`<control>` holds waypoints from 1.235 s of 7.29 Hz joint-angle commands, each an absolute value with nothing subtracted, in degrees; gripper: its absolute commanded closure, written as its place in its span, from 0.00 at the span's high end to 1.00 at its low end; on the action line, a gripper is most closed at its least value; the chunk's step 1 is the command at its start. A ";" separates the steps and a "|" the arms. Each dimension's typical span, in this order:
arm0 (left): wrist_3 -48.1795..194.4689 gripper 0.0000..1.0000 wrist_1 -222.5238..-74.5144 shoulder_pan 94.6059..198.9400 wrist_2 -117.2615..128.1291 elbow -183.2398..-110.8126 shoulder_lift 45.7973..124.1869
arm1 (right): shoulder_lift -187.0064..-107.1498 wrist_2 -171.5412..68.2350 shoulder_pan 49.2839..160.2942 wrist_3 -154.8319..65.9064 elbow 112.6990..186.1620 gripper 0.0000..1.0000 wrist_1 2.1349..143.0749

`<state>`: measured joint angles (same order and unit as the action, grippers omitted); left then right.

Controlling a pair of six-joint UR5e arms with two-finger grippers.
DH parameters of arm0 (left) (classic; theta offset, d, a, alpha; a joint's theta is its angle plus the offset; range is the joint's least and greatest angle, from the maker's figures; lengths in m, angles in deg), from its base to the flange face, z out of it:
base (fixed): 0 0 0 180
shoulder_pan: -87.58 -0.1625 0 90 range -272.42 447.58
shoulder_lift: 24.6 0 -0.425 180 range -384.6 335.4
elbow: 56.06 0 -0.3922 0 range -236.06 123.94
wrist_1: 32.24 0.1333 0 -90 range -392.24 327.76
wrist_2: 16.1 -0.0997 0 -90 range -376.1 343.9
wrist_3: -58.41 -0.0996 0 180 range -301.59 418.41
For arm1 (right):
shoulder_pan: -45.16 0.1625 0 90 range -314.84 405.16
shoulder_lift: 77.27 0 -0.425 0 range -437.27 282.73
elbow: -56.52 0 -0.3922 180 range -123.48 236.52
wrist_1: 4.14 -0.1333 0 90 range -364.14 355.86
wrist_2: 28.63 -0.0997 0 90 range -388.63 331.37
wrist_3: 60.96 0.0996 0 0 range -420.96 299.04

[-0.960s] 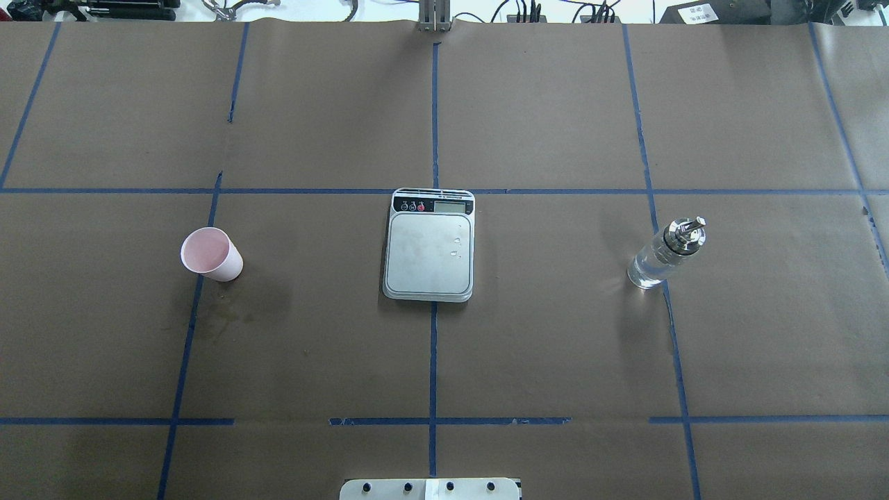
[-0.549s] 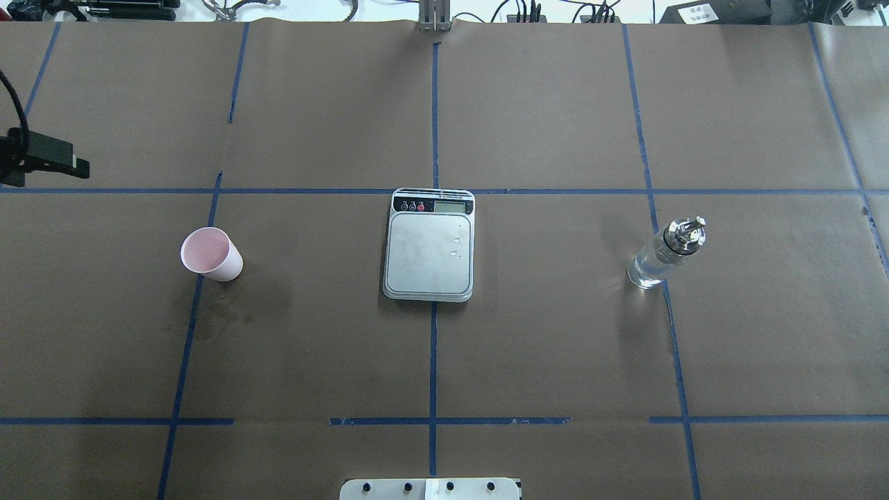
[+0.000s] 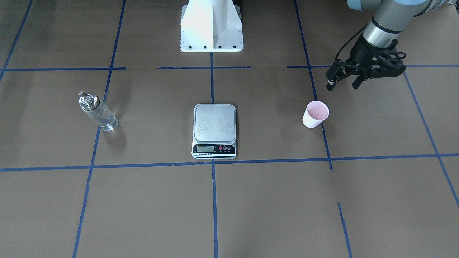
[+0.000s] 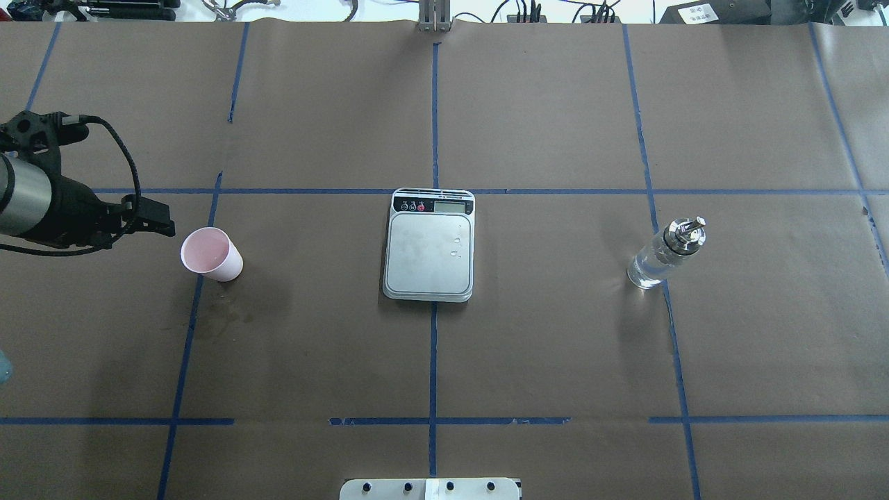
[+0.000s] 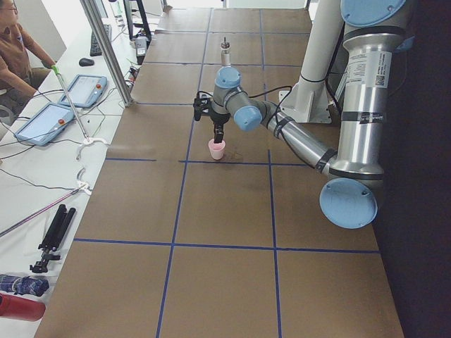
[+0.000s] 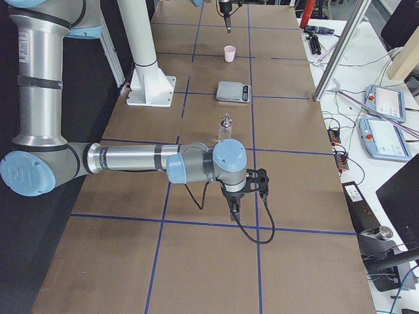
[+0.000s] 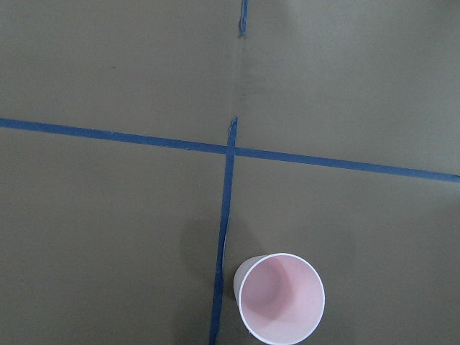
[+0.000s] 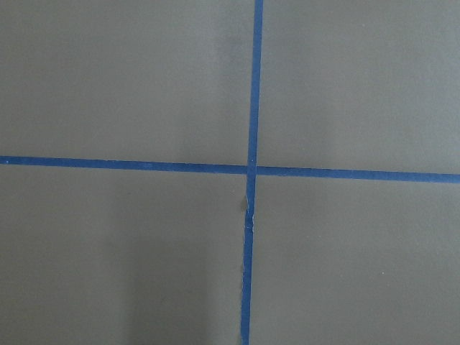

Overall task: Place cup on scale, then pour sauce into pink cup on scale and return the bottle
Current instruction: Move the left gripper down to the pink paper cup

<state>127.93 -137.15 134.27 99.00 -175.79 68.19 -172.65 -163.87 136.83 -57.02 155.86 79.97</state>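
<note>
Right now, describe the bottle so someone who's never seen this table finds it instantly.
Start at the silver scale in the middle of the brown table. On the robot's right of it, the bottle stands upright on a blue tape line. It is clear glass with a shiny metal spout, unlike the pink cup on the scale's other side.

We saw blue tape lines (image 4: 433, 361) crossing the brown paper (image 4: 555, 104); two tablets (image 5: 83, 90) lay beside that paper.

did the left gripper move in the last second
Yes. The left gripper came in from the overhead view's left edge and now sits just left of the cup.
</note>
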 commanded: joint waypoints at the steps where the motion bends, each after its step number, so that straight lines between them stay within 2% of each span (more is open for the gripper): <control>1: 130.40 1.00 -137.18 131.96 96.67 -172.79 69.18 | -172.81 -164.07 136.83 -57.01 155.84 1.00 80.06; 3: 130.13 1.00 -137.27 131.35 96.58 -168.49 72.59 | -173.33 -164.42 136.83 -57.01 156.19 1.00 79.97; 9: 129.87 0.98 -141.29 130.91 96.66 -162.24 73.31 | -173.33 -164.33 136.91 -57.01 156.63 1.00 79.97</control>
<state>129.88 -139.33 130.99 96.60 -163.59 73.35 -173.33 -164.37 136.84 -57.01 156.60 79.96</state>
